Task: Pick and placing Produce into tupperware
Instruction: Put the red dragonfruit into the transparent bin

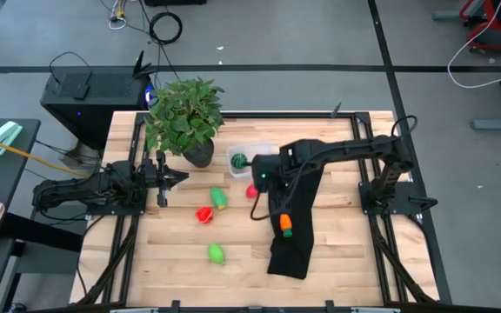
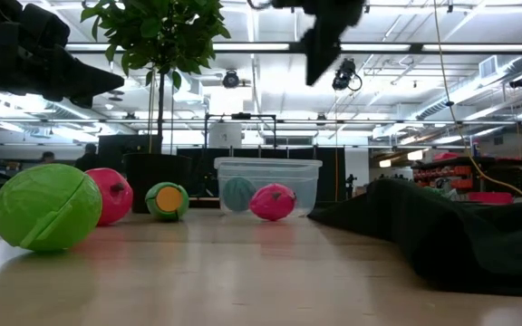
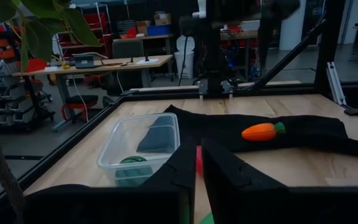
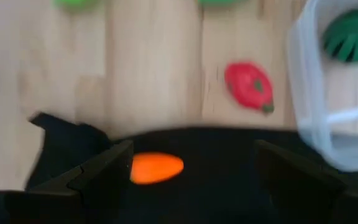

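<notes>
A leafy potted plant [image 1: 183,117] stands on the wooden table [image 1: 233,269] toward its 11 o'clock corner, in a dark pot [image 1: 200,155]. A black cloth [image 1: 294,243] lies crumpled at about 5 o'clock from the table's centre, reaching toward the near edge. Off the table at 10 o'clock sits a black box-shaped case [image 1: 90,96] on the grey floor, with a coiled cable [image 1: 165,28] at 12 o'clock.

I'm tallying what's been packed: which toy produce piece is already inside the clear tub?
The dark green round piece: it alone sits inside the tupperware. The carrot lies on the black cloth; the others lie on the table.
</notes>
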You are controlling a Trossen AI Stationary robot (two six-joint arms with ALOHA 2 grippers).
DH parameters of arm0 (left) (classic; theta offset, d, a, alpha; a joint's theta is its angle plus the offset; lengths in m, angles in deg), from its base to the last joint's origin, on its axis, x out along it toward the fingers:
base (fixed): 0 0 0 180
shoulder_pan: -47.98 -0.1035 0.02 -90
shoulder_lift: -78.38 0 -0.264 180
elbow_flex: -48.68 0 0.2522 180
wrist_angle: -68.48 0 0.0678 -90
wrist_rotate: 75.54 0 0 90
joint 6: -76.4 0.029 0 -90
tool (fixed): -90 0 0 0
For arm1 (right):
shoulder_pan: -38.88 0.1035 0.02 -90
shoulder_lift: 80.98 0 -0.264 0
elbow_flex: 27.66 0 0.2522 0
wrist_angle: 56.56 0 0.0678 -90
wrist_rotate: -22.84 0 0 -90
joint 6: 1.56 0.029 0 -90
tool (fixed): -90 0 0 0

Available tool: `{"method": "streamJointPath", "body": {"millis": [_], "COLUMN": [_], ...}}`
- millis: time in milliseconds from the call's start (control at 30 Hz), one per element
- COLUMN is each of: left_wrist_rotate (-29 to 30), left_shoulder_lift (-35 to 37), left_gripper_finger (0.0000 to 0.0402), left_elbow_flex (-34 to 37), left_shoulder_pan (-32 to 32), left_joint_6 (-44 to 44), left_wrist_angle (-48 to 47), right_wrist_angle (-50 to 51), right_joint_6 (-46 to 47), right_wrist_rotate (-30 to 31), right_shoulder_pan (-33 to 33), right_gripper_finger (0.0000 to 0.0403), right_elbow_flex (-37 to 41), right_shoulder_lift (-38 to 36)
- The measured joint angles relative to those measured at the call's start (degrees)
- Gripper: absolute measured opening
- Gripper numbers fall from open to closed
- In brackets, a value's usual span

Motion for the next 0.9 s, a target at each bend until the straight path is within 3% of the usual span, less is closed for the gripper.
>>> {"method": "streamJointPath", "body": {"millis": [200,433,700,900], "left_wrist_rotate": [0.0,0.0,0.0,0.0], "left_shoulder_lift": [0.0,0.0,0.0,0.0], "left_gripper_finger": [0.0034,0.004,0.003,0.0035], "left_elbow_flex": [0.0,0.0,0.0,0.0], "left_shoulder_pan": [0.0,0.0,0.0,0.0], "left_joint_6": [0.0,0.0,0.0,0.0], "left_wrist_angle": [0.0,0.0,0.0,0.0], "right_wrist_angle": [-4.1,-10.5,-33.8,-46.9], "right_joint_6": [4.2,13.9,20.8,20.0], "right_wrist_rotate": [2.6,4.7,6.3,14.7], "right_shoulder_pan": [1.5,3.2,7.1,10.1], "right_gripper_finger": [0.0329,0.0315,0.0315,0.0313], "right_elbow_flex": [12.4,26.1,41.1,48.7], "right_shoulder_lift": [-2.3,-11.2,-21.9,-23.5]}}
